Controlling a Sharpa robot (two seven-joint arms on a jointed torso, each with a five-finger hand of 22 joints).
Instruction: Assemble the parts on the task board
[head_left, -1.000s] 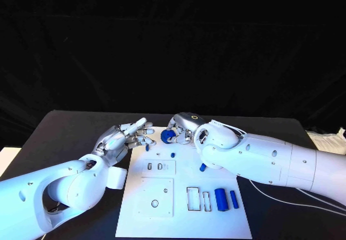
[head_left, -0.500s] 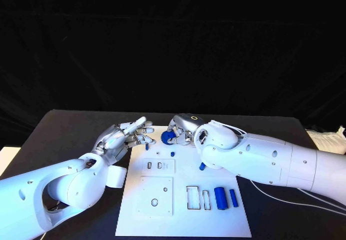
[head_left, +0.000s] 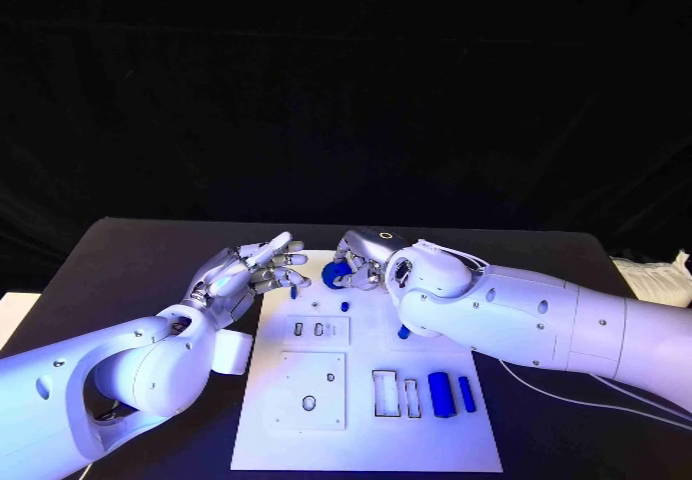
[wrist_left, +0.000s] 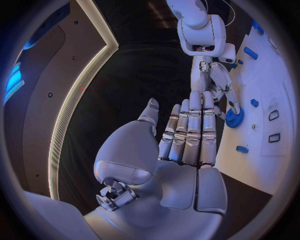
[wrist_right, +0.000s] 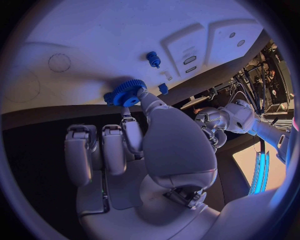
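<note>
**benchrat:** Gear (head_left: 336, 274) is the piece I'd watch; it's the blue toothed one, pinched in the right robot hand (head_left: 368, 262) right at the far end of the task board (head_left: 378, 440); the right wrist view shows the fingertips (wrist_right: 142, 95) on its rim, with the gear at the board's surface; can't tell if it's seated on anything or just resting there.

**mo_tinkers:** so what bites you from here?

**benchrat:** my guess, a pinch that thin lets the gear tip or spin; go down tilted and it jams or skates off the far edge onto the black surface (head_left: 144, 260); the left robot hand (head_left: 257, 268) floats just beside it, fingers stretched out straight and holding nothing, so a careless sweep could clip the gear or the small blue peg (head_left: 294, 293) near it.

**mo_tinkers:** anything else loose nearby?

**benchrat:** a little blue piece (head_left: 346, 308) further along the board, another blue bit (head_left: 405, 333) tucked against the right forearm, and two blue cylinders (head_left: 450, 392) next to the rectangular slots (head_left: 394, 395) at the near end; the forearm hangs right over that stretch, so dragging it back low could knock something.

**mo_tinkers:** and the setup itself?

**benchrat:** matte black surface, white board lying lengthwise away from the robot, black curtain behind; white cable (head_left: 577, 392) trailing off on the right side.
</note>
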